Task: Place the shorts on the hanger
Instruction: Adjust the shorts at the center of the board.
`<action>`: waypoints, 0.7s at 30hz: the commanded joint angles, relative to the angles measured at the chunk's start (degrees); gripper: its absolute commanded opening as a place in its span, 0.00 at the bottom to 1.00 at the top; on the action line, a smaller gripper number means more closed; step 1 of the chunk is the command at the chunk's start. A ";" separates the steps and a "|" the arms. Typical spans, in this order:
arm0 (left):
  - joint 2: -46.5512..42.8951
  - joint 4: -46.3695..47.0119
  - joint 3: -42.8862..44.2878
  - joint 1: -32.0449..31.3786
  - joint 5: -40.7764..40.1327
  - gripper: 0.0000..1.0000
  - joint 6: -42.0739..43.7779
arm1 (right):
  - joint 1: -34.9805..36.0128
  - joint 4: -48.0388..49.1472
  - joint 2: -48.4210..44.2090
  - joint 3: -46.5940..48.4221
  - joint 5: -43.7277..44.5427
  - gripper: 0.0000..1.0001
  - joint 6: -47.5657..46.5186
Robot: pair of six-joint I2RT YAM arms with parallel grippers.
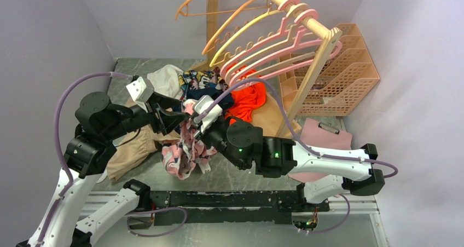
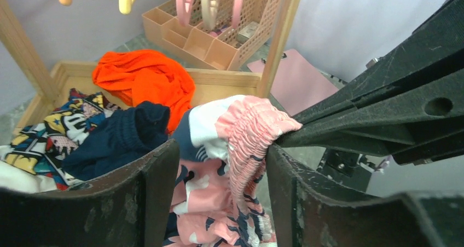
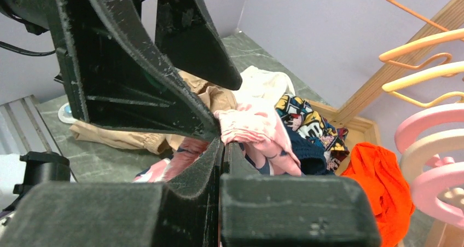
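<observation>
The pink shorts (image 1: 183, 151) with navy-and-white print hang bunched over the table. My right gripper (image 3: 224, 142) is shut on their gathered waistband (image 3: 249, 124). In the left wrist view that waistband (image 2: 249, 132) stands up between the two fingers of my left gripper (image 2: 221, 167). The jaws are open; the right finger touches the fabric and the left finger stands apart from it. Seen from above, the left gripper (image 1: 176, 116) meets the right gripper (image 1: 192, 122) tip to tip. Pink hangers (image 1: 282, 41) hang on the wooden rail at the back right.
Behind the shorts lies a clothes pile: an orange-red garment (image 1: 249, 102), a navy garment (image 2: 117, 137) and comic-print cloth (image 1: 199, 82). A beige garment (image 1: 131, 148) lies left. The wooden rack post (image 1: 309, 82), an orange basket (image 1: 342, 72) and a pink board (image 1: 325, 135) stand right.
</observation>
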 commanded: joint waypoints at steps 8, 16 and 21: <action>1.27 2.87 -0.62 -0.29 0.94 0.68 1.54 | 0.02 1.22 1.05 2.34 -1.49 0.00 1.75; 1.62 3.92 -2.23 -0.28 5.09 0.72 2.17 | 0.04 1.14 1.18 2.49 -3.50 0.00 1.59; 1.66 4.98 -2.85 -0.28 6.38 0.51 2.40 | 0.05 0.97 1.07 2.39 -3.35 0.00 1.40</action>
